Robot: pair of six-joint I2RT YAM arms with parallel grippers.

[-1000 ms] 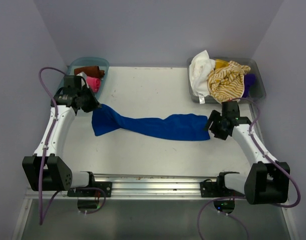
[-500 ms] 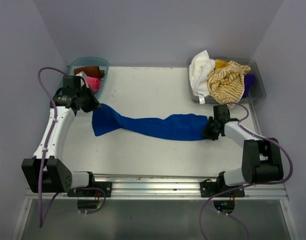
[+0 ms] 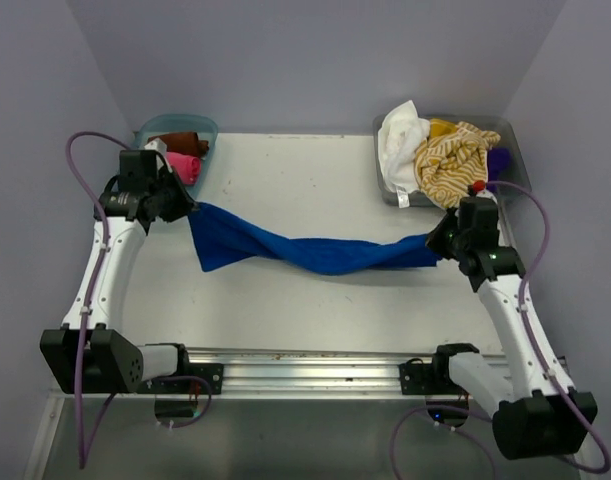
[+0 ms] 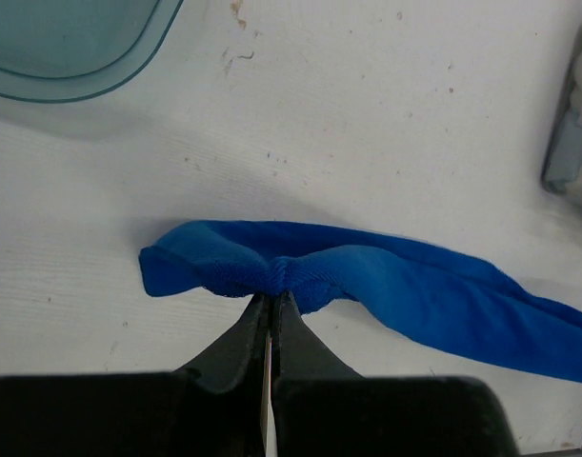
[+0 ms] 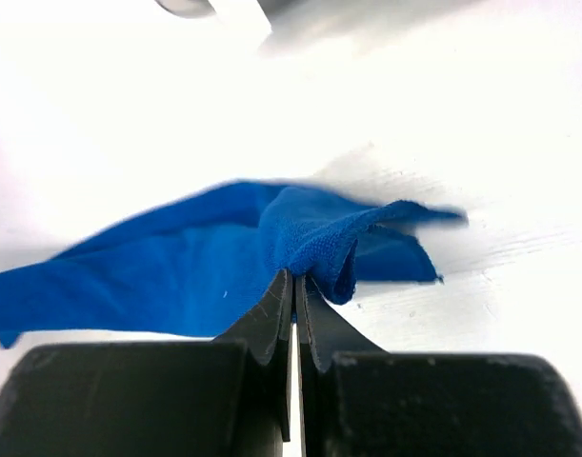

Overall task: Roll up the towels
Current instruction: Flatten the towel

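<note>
A royal blue towel (image 3: 315,252) stretches across the table, bunched and twisted along its length. My left gripper (image 3: 188,208) is shut on its left end (image 4: 276,276). At the other side my right gripper (image 3: 437,243) is shut on its right end (image 5: 305,249), which is lifted off the table. In the left wrist view my left gripper (image 4: 272,298) pinches a fold of the cloth. My right gripper (image 5: 294,278) pinches a folded corner in the right wrist view. More towels lie in the two bins: pink (image 3: 185,166) and brown (image 3: 175,143) at the left, white (image 3: 398,135), striped mustard-yellow (image 3: 451,160) and purple (image 3: 497,165) at the right.
A teal bin (image 3: 202,127) stands at the back left corner and a clear grey bin (image 3: 513,182) at the back right. A metal rail (image 3: 305,360) runs along the near edge of the table. Purple walls close in the sides and back.
My right gripper has shut on the towel's right end and lifted it up and to the right. The towel is now pulled longer and thinner. My left gripper kept its hold, shifting slightly.
</note>
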